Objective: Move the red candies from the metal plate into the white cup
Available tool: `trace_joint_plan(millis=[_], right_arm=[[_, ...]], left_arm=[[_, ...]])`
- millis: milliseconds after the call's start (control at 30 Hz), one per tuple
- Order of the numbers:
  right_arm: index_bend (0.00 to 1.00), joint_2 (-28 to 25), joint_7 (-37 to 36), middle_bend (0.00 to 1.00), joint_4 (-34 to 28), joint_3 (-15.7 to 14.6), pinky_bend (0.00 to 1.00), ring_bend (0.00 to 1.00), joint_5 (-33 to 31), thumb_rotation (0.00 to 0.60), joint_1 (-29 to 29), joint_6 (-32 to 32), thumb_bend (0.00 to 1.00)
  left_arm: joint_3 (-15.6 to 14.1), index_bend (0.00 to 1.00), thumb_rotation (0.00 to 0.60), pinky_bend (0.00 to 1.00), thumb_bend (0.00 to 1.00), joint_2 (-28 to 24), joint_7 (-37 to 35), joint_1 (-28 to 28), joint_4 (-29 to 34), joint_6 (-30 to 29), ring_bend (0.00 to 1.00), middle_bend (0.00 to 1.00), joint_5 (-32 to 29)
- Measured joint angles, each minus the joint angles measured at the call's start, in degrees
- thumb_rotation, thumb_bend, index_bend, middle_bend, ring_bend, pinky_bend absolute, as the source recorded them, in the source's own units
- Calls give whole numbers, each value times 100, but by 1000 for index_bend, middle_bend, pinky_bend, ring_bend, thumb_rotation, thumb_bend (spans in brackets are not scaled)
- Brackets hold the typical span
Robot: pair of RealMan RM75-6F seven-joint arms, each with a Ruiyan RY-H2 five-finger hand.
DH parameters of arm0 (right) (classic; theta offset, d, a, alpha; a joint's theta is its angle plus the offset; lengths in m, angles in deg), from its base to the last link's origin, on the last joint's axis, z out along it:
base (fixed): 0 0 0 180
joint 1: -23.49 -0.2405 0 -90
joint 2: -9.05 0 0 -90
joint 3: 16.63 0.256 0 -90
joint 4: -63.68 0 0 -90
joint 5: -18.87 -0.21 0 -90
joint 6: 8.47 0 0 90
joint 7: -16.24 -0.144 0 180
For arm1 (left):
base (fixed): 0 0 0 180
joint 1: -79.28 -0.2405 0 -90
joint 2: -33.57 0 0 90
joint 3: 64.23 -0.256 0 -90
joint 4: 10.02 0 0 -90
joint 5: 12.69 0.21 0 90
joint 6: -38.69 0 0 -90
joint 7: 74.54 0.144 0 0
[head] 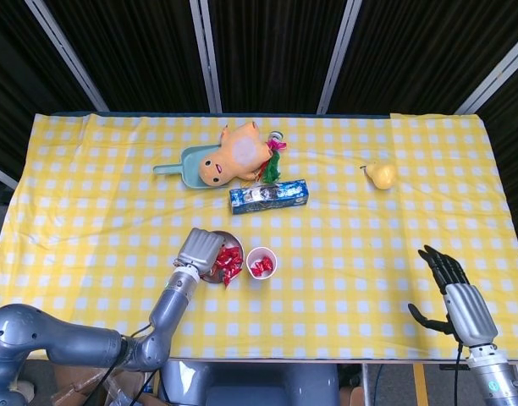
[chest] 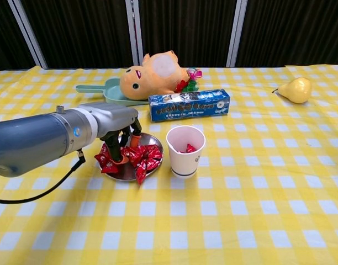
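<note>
The left hand (chest: 120, 141) reaches down over the metal plate (chest: 152, 139), its fingers (chest: 111, 152) curled among the red candies (chest: 142, 157); whether it actually grips a candy cannot be told from either view. From the head camera the back of this hand (head: 197, 250) covers the left half of the plate (head: 228, 238), and the candies (head: 228, 262) show only on the plate's right side, with one or two hanging over the near rim. The white cup (chest: 185, 150) stands upright just beside the plate on its right, not touching it, and holds a few red candies at the bottom; from above the cup (head: 261, 262) shows the same red contents. The right hand (head: 456, 289) lies near the table's front right corner, well apart from the plate and cup, palm down with fingers spread and nothing in it; the chest view does not show it. Behind the plate and cup lies a blue box (chest: 189, 104), lengthwise across the table. Behind that, an orange plush toy (chest: 152, 75) rests on a green scoop (chest: 97, 88), with a small red and green item (chest: 189, 83) at its right. A yellow pear (chest: 294, 89) lies far right on the yellow checked tablecloth (chest: 257, 187).
</note>
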State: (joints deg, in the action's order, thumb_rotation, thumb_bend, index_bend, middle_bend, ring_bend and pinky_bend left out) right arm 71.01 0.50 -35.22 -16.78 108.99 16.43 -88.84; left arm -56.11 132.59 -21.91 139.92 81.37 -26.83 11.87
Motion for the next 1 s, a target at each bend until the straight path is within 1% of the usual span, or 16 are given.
trace_joint_plan(millis=[200, 400, 500, 700, 833, 1000], right_arm=[[0, -5, -4, 0, -7, 1, 0, 0, -5, 600, 4, -1, 362], [0, -6, -12, 0, -11, 5, 0, 0, -6, 600, 6, -7, 362], [0, -6, -15, 0, -14, 8, 0, 0, -12, 600, 6, -4, 362], [0, -3, -15, 0, -15, 15, 0, 0, -14, 600, 12, -17, 362], [0, -8, -41, 0, -16, 22, 0, 0, -19, 600, 15, -27, 362], [0, -11, -66, 0, -11, 27, 0, 0, -27, 600, 13, -18, 362]], left_arm=[[58, 512, 600, 918, 355, -172, -38, -53, 179, -76, 857, 612, 77], [211, 512, 600, 918, 355, -430, -99, -84, 505, -194, 857, 612, 188], [331, 514, 600, 918, 355, -617, -117, -73, 760, -258, 857, 613, 277], [675, 516, 600, 918, 355, -961, -101, 60, 1427, -353, 857, 616, 409], [814, 517, 600, 918, 355, -945, -23, 258, 1660, -393, 857, 617, 389], [844, 517, 600, 918, 355, -750, 92, 448, 1769, -454, 857, 617, 312]])
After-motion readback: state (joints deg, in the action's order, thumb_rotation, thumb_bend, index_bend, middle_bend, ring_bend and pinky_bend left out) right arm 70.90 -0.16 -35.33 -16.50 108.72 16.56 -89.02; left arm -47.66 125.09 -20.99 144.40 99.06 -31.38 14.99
